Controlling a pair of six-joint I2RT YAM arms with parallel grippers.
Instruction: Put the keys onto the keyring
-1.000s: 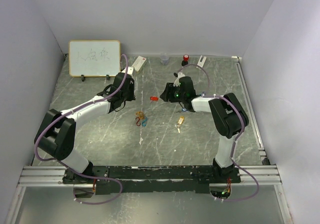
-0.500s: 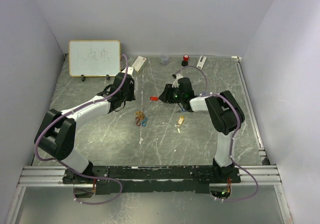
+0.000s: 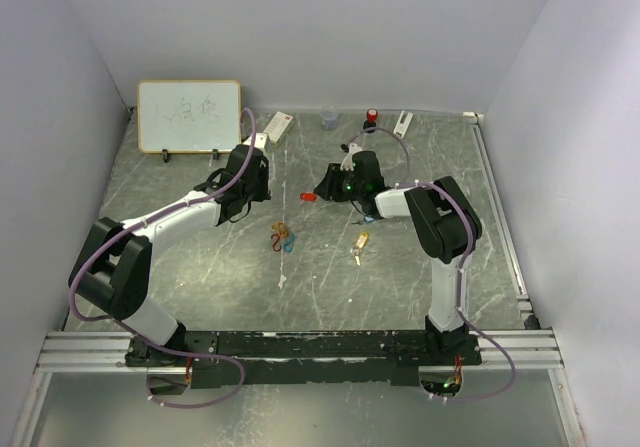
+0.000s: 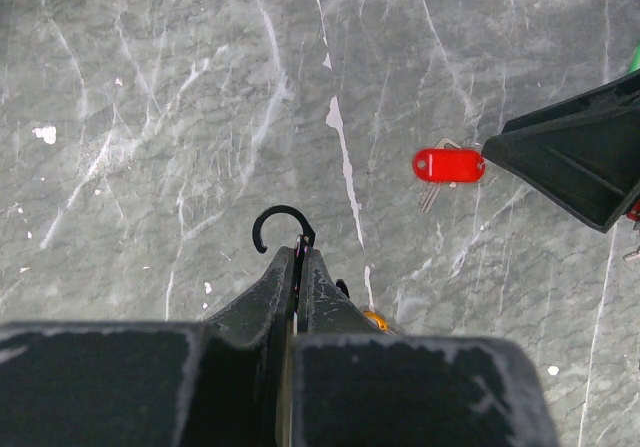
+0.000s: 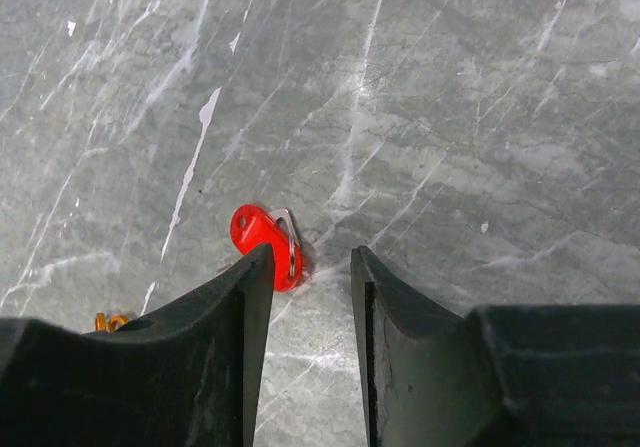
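one red key (image 5: 257,233) lies by parted right end effector (image 5: 311,259), left end effector (image 4: 300,257) clamps black hook (image 4: 282,209).

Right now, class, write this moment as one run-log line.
left gripper: shut on keyring | right gripper: open, at red-tagged key

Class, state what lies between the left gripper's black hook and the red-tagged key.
Only bare grey marbled tabletop separates the black hook from the red-tagged key, as the left wrist view shows.

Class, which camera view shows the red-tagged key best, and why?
Left wrist: the red-tagged key lies unobstructed, tag and blade both clear. Right wrist shows its tag partly hidden; the top view shows only a red speck.
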